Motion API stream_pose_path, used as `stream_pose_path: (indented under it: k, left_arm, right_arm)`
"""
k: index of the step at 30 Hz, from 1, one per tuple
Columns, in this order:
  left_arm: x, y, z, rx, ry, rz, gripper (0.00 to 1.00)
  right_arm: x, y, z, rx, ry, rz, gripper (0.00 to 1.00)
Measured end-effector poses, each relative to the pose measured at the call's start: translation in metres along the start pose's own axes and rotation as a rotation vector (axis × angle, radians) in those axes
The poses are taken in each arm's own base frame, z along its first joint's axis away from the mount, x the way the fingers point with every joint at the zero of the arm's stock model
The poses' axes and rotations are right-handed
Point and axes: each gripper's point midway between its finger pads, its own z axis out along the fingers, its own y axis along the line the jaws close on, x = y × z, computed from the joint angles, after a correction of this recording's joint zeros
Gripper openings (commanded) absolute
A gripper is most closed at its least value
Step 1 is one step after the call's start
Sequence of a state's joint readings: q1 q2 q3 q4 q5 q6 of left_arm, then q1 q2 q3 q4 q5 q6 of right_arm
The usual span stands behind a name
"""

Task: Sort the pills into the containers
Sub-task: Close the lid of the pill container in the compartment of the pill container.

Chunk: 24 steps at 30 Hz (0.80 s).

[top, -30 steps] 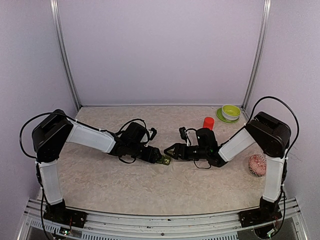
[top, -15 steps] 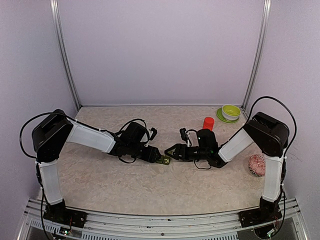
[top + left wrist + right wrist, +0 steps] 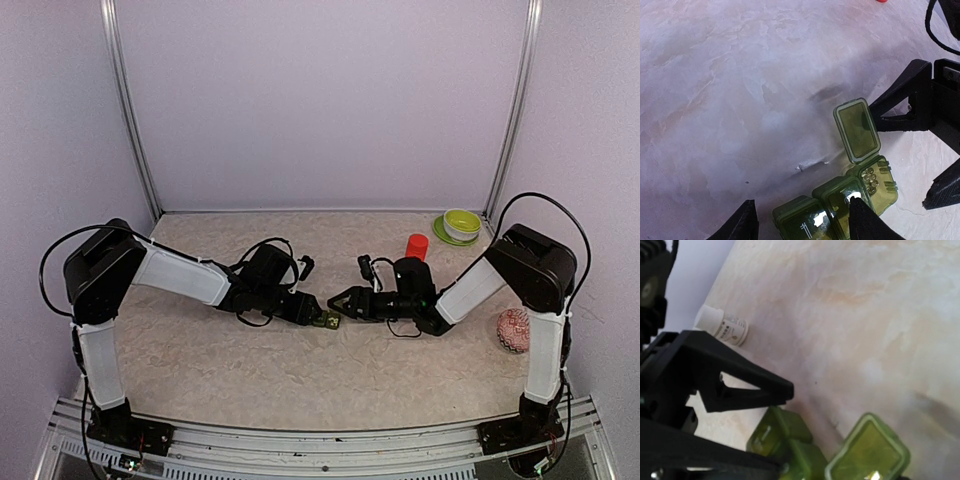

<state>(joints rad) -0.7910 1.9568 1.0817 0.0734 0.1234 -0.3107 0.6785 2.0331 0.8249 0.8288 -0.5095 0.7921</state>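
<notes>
At the middle of the desk (image 3: pixel 300 370), the containers (image 3: pixel 837 205) are found between the two pincers. The lid (image 3: pixel 856 130) of the end box nearest the right pincer (image 3: pixel 338 302) is raised, and small pills (image 3: pixel 870 180) are seen inside; the other two boxes are shut. The left pincer (image 3: pixel 801 226) is set astride the strip, but whether it is clamped on it cannot be told. The right pincer is spread wide, its tips just beside the open box. A red-orange bottle (image 3: pixel 417 245) is seen farther back, to the right.
</notes>
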Motion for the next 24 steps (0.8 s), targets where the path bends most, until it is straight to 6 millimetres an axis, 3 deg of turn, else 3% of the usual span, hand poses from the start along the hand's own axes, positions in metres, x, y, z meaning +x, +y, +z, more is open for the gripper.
stream_pose_path:
  k: [8, 14, 24]
  left_arm:
    - [0.000, 0.002, 0.000, 0.000, -0.003, -0.003, 0.60]
    - [-0.001, 0.001, 0.000, 0.002, -0.004, -0.002, 0.60]
    - [-0.001, 0.002, 0.000, 0.002, -0.004, -0.003, 0.60]
  right_arm:
    - [0.002, 0.003, 0.004, -0.049, 0.001, -0.004, 0.74]
    - [-0.003, 0.017, -0.003, -0.132, -0.032, -0.051, 0.69]
    - [0.001, 0.034, -0.010, -0.229, -0.020, -0.095, 0.52]
